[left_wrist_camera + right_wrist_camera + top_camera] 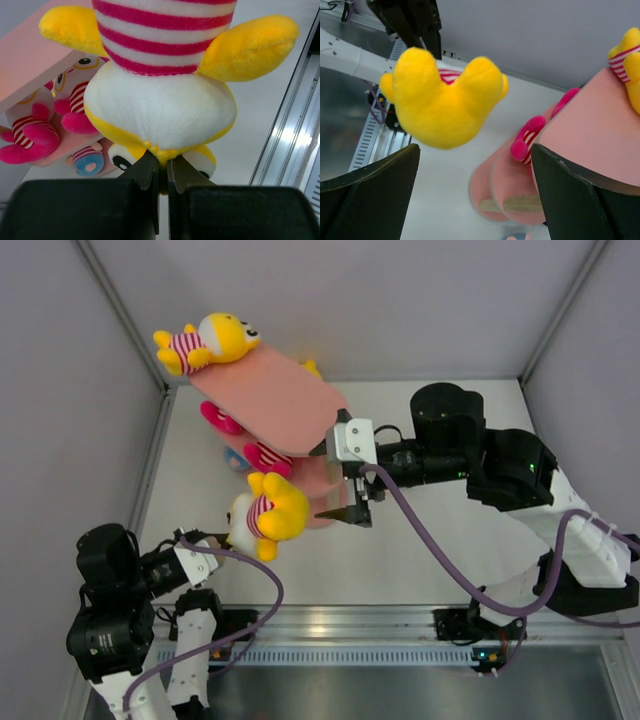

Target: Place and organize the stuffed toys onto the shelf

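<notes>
Blk/white arms (520, 475), purple cables (437, 558)

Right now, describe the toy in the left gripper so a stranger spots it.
Start at the pink three-tier shelf. Just in front of its base hangs a yellow stuffed toy in a red-striped shirt. Unlike the other yellow toy on the top board and the pink toys beneath, it is off the shelf, pinched by the left gripper.
</notes>
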Available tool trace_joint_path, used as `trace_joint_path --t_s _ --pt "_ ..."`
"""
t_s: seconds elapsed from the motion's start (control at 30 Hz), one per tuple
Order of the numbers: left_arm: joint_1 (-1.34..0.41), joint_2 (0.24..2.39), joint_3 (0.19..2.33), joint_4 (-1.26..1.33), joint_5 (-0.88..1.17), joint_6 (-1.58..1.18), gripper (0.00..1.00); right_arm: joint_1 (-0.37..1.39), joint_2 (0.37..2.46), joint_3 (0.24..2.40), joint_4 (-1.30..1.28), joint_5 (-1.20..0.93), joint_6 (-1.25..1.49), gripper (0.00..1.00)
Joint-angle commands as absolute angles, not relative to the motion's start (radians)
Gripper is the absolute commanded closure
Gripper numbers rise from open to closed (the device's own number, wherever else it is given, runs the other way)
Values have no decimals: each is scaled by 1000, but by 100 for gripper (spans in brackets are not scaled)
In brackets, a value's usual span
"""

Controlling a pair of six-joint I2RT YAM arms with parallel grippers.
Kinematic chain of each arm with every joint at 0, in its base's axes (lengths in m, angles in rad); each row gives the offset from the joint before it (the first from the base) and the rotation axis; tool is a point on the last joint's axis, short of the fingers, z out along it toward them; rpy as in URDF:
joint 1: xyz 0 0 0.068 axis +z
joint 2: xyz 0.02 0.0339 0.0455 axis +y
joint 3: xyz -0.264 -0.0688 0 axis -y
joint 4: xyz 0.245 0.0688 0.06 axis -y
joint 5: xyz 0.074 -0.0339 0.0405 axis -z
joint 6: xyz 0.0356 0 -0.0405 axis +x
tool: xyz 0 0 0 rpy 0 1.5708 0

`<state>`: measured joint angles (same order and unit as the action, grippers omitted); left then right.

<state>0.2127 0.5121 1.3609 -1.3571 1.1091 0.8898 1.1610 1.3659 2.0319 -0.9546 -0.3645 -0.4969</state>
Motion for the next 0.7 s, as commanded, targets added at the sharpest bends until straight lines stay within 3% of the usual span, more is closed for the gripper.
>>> trace_joint_path --t_s 0.0,0.27,0.37,0.4,0.5,0.53,0.6,0.67 --pt "201 488 1350 -1509 1154 903 100 1150 1448 2167 -966 -423 -515 7" --pt "199 474 1333 -1509 1157 911 100 1131 1574 2241 -997 -632 -515 9" --pt "198 472 1327 -1509 1158 923 100 1131 1592 2192 -1025 -702 -525 17" --pt "198 472 1322 -1511 1152 928 100 1131 1597 2180 -1034 -716 -534 22" --pt "198 472 1318 -1509 1141 942 100 1132 1609 2148 -1057 -776 -546 54" --pt "196 476 1316 -1509 1135 942 100 1131 1602 2137 -1054 -807 -546 75" --pt "196 477 1321 -1509 1121 943 100 1132 1586 2106 -1019 -813 -519 100" --pt "196 479 1338 -1509 1079 943 94 1132 1551 2077 -979 -808 -509 100"
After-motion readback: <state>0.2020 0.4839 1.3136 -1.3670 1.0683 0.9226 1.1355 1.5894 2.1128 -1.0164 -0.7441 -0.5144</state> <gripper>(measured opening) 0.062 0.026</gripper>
